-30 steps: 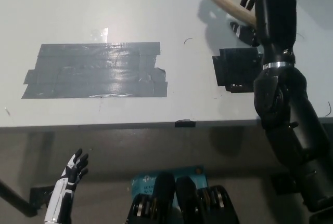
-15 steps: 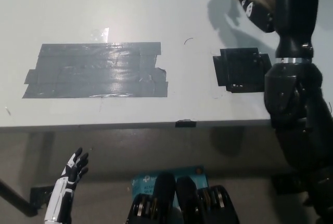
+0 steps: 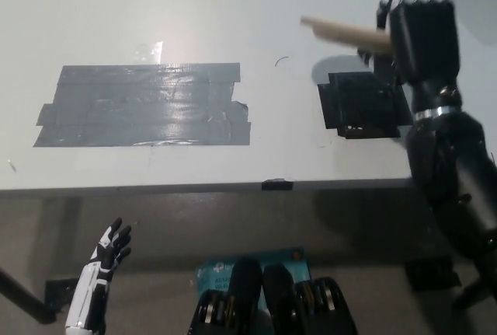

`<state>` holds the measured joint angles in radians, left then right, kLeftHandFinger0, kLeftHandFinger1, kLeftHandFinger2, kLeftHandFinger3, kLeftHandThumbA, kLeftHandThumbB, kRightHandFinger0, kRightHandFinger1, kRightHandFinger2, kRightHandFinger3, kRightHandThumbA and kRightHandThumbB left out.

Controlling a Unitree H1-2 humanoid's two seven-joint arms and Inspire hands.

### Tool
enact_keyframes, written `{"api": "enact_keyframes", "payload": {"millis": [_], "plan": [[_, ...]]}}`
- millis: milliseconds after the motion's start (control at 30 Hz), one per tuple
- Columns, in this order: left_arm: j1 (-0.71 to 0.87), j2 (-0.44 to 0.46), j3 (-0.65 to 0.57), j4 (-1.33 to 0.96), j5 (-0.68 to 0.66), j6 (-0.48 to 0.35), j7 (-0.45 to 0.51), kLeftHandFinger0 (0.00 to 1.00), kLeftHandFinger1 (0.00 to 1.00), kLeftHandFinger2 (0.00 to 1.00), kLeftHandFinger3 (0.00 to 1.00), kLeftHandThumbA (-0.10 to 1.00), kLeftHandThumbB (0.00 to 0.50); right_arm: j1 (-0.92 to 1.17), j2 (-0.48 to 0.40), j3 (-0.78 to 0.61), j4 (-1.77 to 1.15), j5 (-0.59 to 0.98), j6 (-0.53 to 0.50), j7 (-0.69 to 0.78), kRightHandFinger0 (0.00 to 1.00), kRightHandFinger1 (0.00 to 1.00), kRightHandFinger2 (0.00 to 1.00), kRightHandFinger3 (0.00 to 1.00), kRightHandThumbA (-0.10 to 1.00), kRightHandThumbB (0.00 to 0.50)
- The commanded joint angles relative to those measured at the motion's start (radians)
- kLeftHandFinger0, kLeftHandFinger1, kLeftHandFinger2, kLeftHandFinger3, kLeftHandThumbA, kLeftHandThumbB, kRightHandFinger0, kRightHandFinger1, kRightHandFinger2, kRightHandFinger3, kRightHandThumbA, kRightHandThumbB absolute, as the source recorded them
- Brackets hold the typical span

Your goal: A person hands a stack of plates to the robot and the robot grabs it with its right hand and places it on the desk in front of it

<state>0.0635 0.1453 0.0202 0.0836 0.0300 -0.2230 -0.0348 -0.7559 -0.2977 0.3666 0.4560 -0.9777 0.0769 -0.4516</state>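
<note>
The stack of plates now sits lower in the picture than half a second ago, seen edge-on as a thin tan slab above the table, just beyond the small black tape patch. Earlier it slanted up out of the top edge with a person's fingertip at its far end; that fingertip is gone from view. The right hand has come down with it and holds the near end of the stack, its fingers curled closed over the top (the underside of the grasp is hidden). The stack juts out leftward from the hand, its free end casting a shadow on the table near the patch. Well left of the patch lies the large grey tape rectangle. The left hand rests below the table edge, fingers spread.
</note>
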Motion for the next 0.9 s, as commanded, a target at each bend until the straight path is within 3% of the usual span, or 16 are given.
{"api": "enact_keyframes", "payload": {"millis": [0,167,267,333,433,467,500,533,567,600,633,700,867], "plan": [[-0.002,0.015,0.010,-0.035,0.001,0.009,-0.003,1.00,1.00,1.00,1.00,1.00,0.212,-0.038,-0.029,0.050,0.107,-0.057,-0.048,-0.094,0.00,0.00,0.00,0.00,0.97,0.051],[-0.002,0.015,0.007,-0.024,0.004,-0.006,-0.003,1.00,1.00,1.00,1.00,1.00,0.204,-0.039,-0.022,0.107,0.233,-0.059,-0.081,-0.140,0.00,0.00,0.00,0.04,0.96,0.012],[-0.002,0.016,0.006,-0.025,0.007,-0.008,-0.004,1.00,1.00,1.00,1.00,1.00,0.195,-0.044,-0.015,0.133,0.300,-0.063,-0.095,-0.193,0.00,0.00,0.00,0.03,0.84,0.020],[-0.003,0.015,0.005,-0.029,0.011,-0.004,-0.002,1.00,1.00,1.00,1.00,1.00,0.192,-0.051,-0.012,0.149,0.339,-0.072,-0.086,-0.209,0.00,0.00,0.00,0.02,0.86,0.024],[-0.004,0.017,0.006,-0.025,0.009,-0.004,-0.003,1.00,1.00,1.00,1.00,1.00,0.203,-0.053,-0.011,0.155,0.324,-0.070,0.002,-0.094,0.00,0.00,0.03,0.07,0.92,0.074],[-0.005,0.017,0.006,-0.025,0.008,-0.002,-0.004,1.00,1.00,1.00,1.00,1.00,0.210,-0.052,-0.011,0.152,0.303,-0.062,0.032,-0.033,0.00,0.00,0.06,0.15,0.92,0.122],[-0.005,0.018,0.007,-0.026,0.007,0.000,-0.004,1.00,1.00,1.00,1.00,1.00,0.210,-0.053,-0.012,0.149,0.290,-0.055,0.047,0.004,0.00,0.00,0.06,0.15,0.92,0.122],[-0.005,0.019,0.007,-0.026,0.005,-0.001,-0.005,1.00,1.00,1.00,1.00,1.00,0.211,-0.048,-0.027,0.135,0.207,0.009,0.065,0.198,0.37,0.48,0.58,0.69,0.94,0.262],[-0.006,0.019,0.007,-0.025,0.003,-0.003,-0.006,1.00,1.00,1.00,1.00,1.00,0.208,-0.044,-0.047,0.124,0.124,0.082,0.071,0.372,0.79,0.87,0.95,0.99,0.94,0.305],[-0.007,0.020,0.007,-0.025,0.003,-0.003,-0.007,1.00,1.00,1.00,1.00,1.00,0.208,-0.041,-0.059,0.121,0.084,0.118,0.067,0.445,0.95,1.00,1.00,1.00,0.93,0.327],[-0.008,0.019,0.006,-0.028,0.005,-0.001,-0.006,1.00,1.00,1.00,1.00,1.00,0.200,-0.043,-0.083,0.121,0.019,0.190,0.080,0.563,1.00,1.00,1.00,1.00,0.98,0.420],[-0.009,0.019,0.005,-0.032,0.007,0.005,-0.006,1.00,1.00,1.00,1.00,1.00,0.207,-0.046,-0.121,0.116,-0.097,0.316,0.118,0.760,1.00,1.00,1.00,1.00,0.96,0.490],[-0.012,0.019,0.007,-0.028,0.002,0.000,-0.006,1.00,1.00,1.00,1.00,1.00,0.198,-0.081,-0.243,0.103,-0.444,0.723,0.266,1.077,1.00,1.00,1.00,1.00,0.93,0.500]]}}
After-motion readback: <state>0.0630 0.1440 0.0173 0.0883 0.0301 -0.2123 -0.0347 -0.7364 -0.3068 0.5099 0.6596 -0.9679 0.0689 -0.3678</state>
